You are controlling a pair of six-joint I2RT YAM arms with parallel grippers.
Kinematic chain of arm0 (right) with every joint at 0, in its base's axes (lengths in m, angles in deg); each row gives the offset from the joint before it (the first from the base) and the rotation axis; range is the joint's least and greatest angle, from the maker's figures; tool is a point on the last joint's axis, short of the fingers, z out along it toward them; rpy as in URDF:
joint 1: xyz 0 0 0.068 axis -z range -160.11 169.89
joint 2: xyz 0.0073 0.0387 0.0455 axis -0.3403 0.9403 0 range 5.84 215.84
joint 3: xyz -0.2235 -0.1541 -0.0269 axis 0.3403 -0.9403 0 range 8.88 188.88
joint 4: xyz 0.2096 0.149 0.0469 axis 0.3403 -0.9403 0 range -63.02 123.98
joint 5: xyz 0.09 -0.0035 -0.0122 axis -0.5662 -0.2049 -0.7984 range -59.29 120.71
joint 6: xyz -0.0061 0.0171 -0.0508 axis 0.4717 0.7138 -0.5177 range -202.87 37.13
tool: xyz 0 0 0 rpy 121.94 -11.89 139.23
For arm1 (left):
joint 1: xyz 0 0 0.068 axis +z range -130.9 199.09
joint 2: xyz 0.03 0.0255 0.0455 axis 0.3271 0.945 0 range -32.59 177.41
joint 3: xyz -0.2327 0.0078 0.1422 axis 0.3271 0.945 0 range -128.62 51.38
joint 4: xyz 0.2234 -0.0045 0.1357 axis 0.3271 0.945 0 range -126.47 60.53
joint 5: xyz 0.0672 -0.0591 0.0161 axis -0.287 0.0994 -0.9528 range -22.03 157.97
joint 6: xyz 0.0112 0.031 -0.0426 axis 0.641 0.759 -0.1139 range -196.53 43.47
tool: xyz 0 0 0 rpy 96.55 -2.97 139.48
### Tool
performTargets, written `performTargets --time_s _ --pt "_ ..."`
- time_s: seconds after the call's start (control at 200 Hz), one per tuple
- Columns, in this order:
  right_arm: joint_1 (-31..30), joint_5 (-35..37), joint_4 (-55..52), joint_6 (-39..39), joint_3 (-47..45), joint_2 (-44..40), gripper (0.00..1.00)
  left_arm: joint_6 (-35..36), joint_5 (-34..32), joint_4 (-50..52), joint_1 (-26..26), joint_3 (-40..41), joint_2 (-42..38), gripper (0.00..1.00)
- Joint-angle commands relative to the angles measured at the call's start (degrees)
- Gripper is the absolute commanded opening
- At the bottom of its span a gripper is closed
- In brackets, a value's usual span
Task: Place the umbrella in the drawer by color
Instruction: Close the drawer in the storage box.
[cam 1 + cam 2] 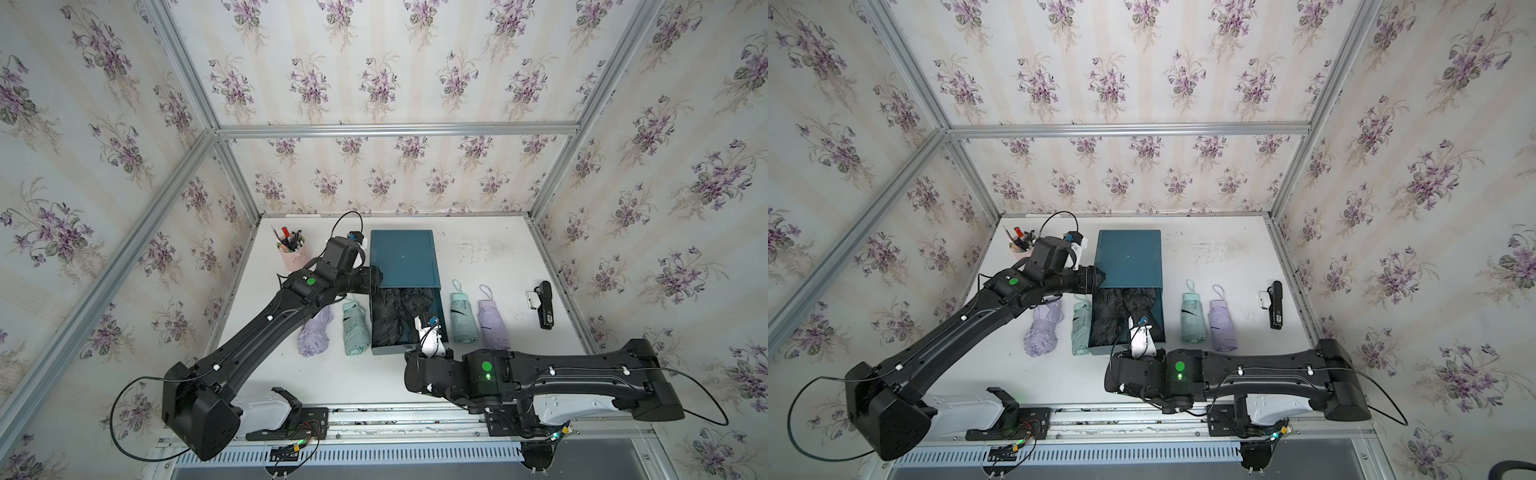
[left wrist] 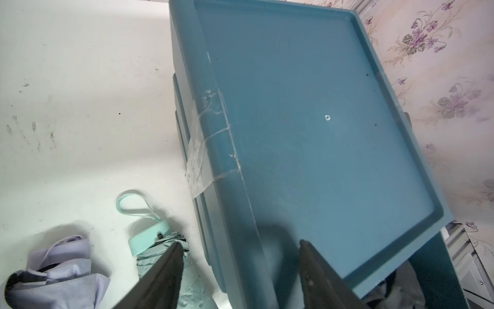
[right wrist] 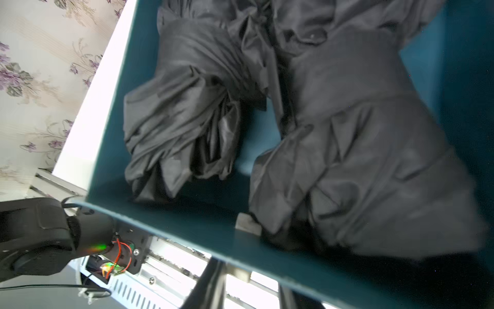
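Left claw (image 2: 240,267) low in its wrist frame, over one edge of the teal cabinet (image 2: 307,120) top, fingers (image 2: 163,278) spread apart, nothing held. Right claw (image 3: 248,273) at the front wall of the pulled-out drawer (image 3: 171,222), low in its wrist frame; clenched or released, cannot tell. Two black umbrellas (image 1: 388,318) inside that drawer, centre of both top views. On the white table (image 1: 490,249), lilac umbrella (image 1: 314,332) and mint umbrella (image 1: 356,330) left of the drawer, another mint umbrella (image 1: 462,318) and another lilac umbrella (image 1: 492,322) right of it. Pink pen cup (image 1: 292,253) upper left, black gadget (image 1: 545,305) far right.
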State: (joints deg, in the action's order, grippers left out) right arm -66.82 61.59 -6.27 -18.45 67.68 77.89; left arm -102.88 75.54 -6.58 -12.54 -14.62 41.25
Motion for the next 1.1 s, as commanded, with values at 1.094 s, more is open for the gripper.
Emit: performTargets --time_s 1.094 --pt "10.6 5.4 9.9 -14.6 3.4 2.9 0.0 5.3 6.3 2.8 -0.2 4.7 -1.5 0.43"
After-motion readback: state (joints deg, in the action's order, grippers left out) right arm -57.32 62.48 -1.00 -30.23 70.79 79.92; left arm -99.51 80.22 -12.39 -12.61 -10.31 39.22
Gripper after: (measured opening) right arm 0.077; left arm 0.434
